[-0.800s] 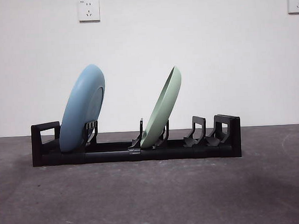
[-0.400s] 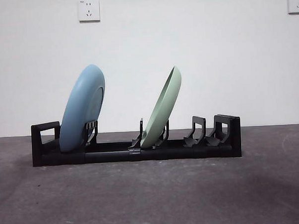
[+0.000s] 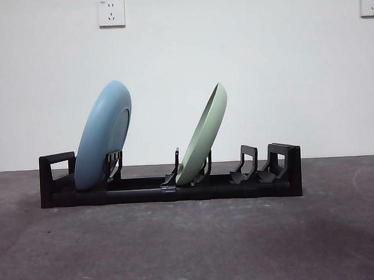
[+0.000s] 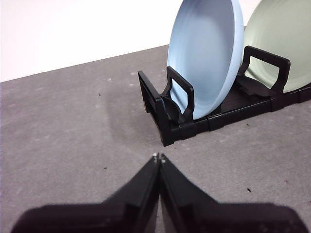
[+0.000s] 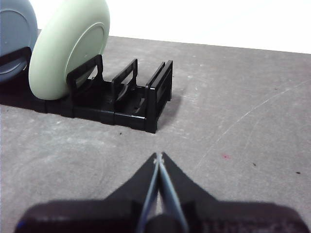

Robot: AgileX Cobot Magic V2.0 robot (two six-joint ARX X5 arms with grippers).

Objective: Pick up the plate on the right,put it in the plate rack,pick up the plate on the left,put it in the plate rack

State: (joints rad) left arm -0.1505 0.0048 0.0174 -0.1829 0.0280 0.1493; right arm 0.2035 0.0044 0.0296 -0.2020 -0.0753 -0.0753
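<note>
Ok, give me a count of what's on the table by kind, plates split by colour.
Blue plate: 1
Green plate: 1
Plate rack: 1
Total: 3

We see a matt black plastic plate rack (image 3: 170, 184), a smooth satin blue plate (image 3: 103, 136) and green plate (image 3: 202, 136), and a rough grey speckled table (image 3: 191, 239).

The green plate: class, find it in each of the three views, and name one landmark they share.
Front view: green plate, mid-rack, leaning right.
Left wrist view: upper right corner, behind the blue plate.
Right wrist view: upper left.
Shared landmark: the black rack.
</note>
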